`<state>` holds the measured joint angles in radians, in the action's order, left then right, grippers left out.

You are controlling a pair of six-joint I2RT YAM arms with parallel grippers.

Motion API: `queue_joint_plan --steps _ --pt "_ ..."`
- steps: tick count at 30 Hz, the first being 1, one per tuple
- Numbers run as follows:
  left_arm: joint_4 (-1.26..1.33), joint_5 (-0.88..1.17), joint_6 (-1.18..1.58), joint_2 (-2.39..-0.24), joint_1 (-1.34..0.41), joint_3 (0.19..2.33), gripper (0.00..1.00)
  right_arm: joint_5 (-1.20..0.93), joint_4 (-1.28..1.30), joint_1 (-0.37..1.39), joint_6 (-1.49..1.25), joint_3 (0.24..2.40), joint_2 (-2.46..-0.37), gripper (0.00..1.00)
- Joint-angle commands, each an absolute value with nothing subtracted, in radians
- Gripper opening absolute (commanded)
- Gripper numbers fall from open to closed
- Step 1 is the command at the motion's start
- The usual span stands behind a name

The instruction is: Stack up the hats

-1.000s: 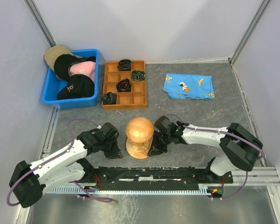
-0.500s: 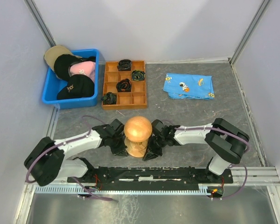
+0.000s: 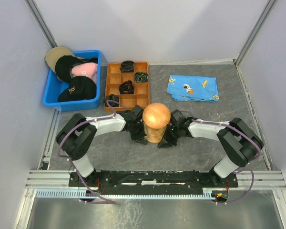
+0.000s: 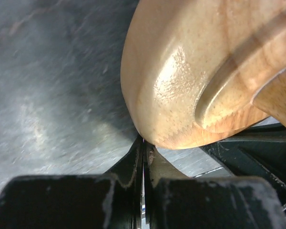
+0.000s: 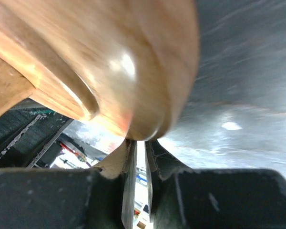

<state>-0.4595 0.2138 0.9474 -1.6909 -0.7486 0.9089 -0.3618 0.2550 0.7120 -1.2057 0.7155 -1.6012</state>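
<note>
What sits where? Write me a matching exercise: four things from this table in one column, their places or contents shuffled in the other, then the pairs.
1. blue bin
2. wooden tray
3. blue cloth
4. wooden stand

A. flat on the table, far right
B. holds black coiled bundles
C. between the left hand and the right hand
D. holds the caps

Pairs: 1-D, 2-B, 3-A, 4-C.
</note>
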Motion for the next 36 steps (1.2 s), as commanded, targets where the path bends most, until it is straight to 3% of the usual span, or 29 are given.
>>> queue_joint_plan --steps 1,19,36 --pt "-0.400 0.155 0.859 -1.792 -0.758 0.982 0.03 -0.328 0.326 0.625 -1.090 0.752 -1.563 0.19" --pt "-0.461 0.201 0.784 -2.071 -0.725 1.286 0.03 -0.417 0.391 0.369 -0.909 0.900 -1.719 0.20" --pt "-0.493 0.095 0.805 -1.763 -0.591 1.065 0.03 -0.334 0.599 0.346 -0.833 0.920 -1.577 0.21"
